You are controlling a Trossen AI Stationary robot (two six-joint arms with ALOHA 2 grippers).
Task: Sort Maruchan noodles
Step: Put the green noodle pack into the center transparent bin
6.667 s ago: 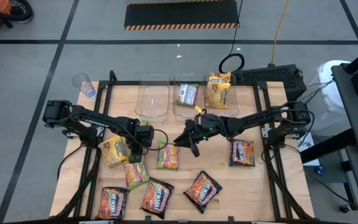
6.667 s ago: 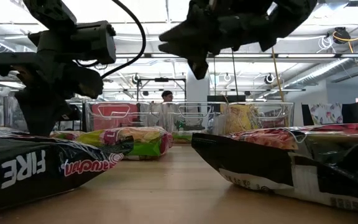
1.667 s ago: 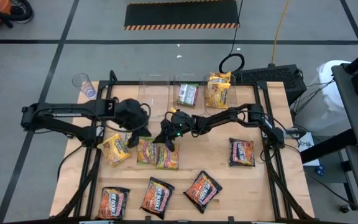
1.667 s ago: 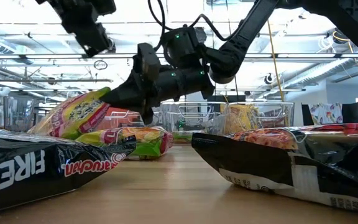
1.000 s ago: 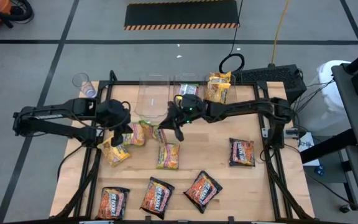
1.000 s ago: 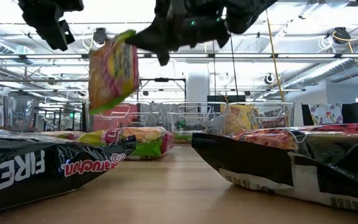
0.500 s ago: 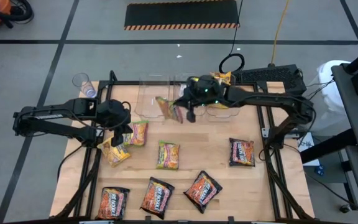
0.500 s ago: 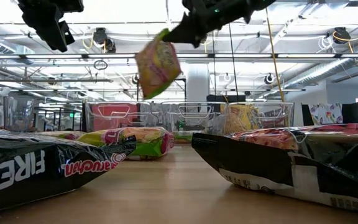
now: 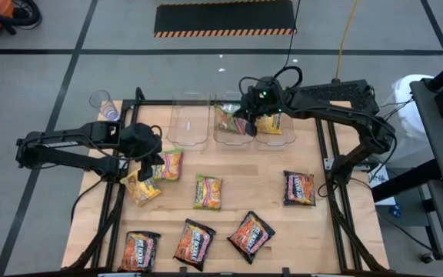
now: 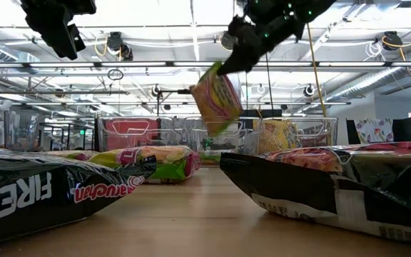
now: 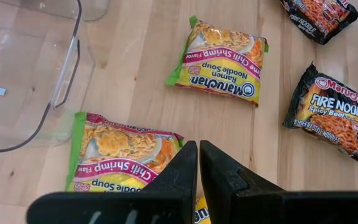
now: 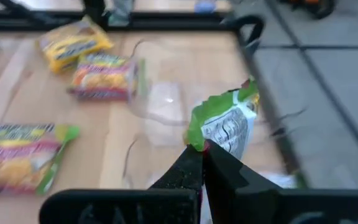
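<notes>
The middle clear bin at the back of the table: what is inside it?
A green-edged packet hangs from the right tool over the middle bin. It and the arm partly cover the bin's inside, but a white-and-green packet lies there.

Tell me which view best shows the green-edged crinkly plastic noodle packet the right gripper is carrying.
The low view: the green-edged crinkly noodle packet hangs in full from the shut right gripper, clear of the table. The high view has it partly under the arm, over the middle clear plastic bin. The right wrist view catches one pinched corner. The left wrist view misses it.
</notes>
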